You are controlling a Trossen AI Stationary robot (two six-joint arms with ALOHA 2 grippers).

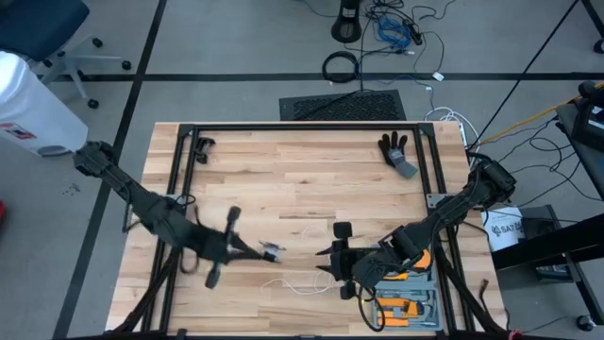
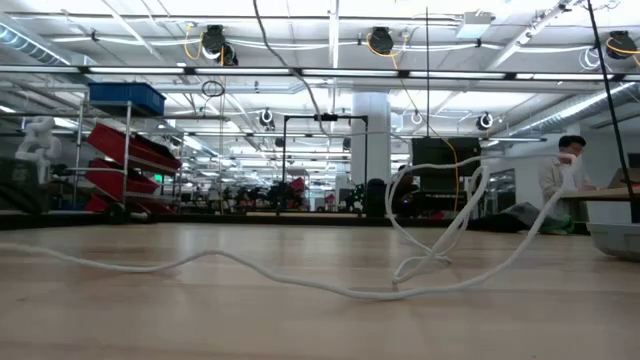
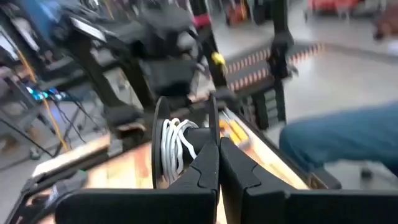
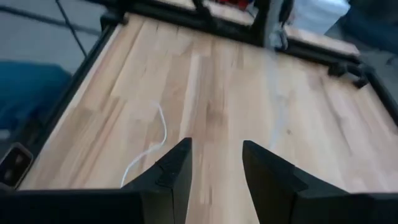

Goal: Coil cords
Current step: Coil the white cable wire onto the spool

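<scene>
Winding is underway: the left end effector pinches the reel (partly wound), the right end effector spread; next, feed the slack cord.

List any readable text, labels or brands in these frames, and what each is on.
"SAT...": partial dark print on the white bucket beside the table's right edge; the rest is cut off.
Red-and-white label on the white container at upper left: too small to read.
Orange-handled tools near the right arm: no legible marking.
Reel and white cord: no text visible.
</scene>
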